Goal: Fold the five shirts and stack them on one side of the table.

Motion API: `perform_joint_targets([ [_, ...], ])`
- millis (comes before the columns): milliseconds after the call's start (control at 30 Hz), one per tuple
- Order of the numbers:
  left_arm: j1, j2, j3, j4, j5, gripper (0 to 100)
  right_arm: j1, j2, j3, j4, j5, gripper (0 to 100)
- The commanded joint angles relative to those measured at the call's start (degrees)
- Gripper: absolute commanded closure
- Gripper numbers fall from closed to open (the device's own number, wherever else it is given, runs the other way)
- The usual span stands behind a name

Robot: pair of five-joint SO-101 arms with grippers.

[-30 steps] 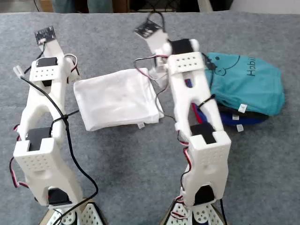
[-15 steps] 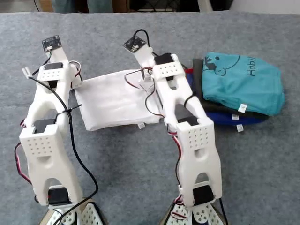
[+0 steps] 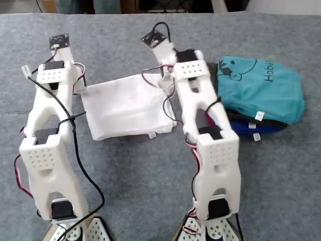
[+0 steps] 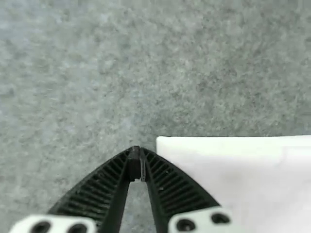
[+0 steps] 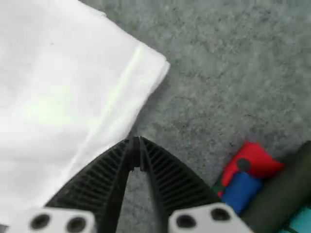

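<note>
A folded white shirt (image 3: 125, 107) lies flat on the grey table between the two arms. At the right sits a stack of folded shirts: a teal one (image 3: 263, 90) on top, dark, blue and red ones beneath. My left gripper (image 4: 136, 162) is shut with nothing in it, just off the white shirt's (image 4: 233, 179) far left corner. My right gripper (image 5: 135, 155) is shut and empty, beside the white shirt's (image 5: 63, 97) far right edge. The red and blue shirt edges (image 5: 248, 172) of the stack lie close to it.
The grey felt table (image 3: 281, 175) is bare in front of the arms and along its far side. Cables hang over the white shirt's right part (image 3: 163, 98).
The right arm swung left over the white shirt, then back toward its right edge. The left arm lowered slightly. The shirt has not moved.
</note>
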Motion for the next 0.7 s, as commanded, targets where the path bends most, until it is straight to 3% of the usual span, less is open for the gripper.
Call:
perform_joint_targets([
  [0, -1.7, -8.4, 5.9, -4.8, -0.6, 97, 2.4, -7.2, -2.4, 0.4, -0.1, 98.3],
  [267, -1.3, -20.5, 24.5, -18.4, -0.5, 97, 2.2, -10.8, -2.5, 4.5, 0.3, 98.0],
  [467, -4.8, -21.7, 28.2, -23.6, 4.0, 97, 0.7, -12.9, -2.1, 29.7, -0.1, 88.1],
  [667, -5.4, -21.6, 28.3, -23.6, 3.9, 97, 0.5, -22.6, 11.6, 29.1, -0.6, 88.2],
])
